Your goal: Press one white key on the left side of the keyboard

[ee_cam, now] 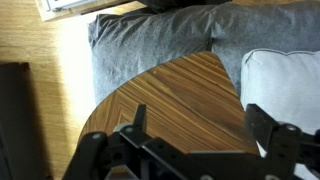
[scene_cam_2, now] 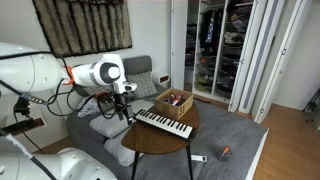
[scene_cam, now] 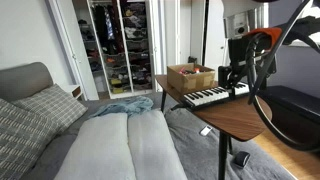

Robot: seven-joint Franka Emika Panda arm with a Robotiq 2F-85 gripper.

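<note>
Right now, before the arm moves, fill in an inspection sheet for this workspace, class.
Surface: wooden table, standing beside a bed.
Job's things: keyboard lying flat on the table, nothing pressing it.
Clutter: cardboard box on the table next to the keyboard; small items on the floor.
Grippers: gripper open, empty, above the table.
Cables: black and orange cables hanging by the arm.
Surroundings: open closet full of clothes.

One keyboard (scene_cam: 214,96), one box (scene_cam: 190,77), one table (scene_cam: 232,119)
</note>
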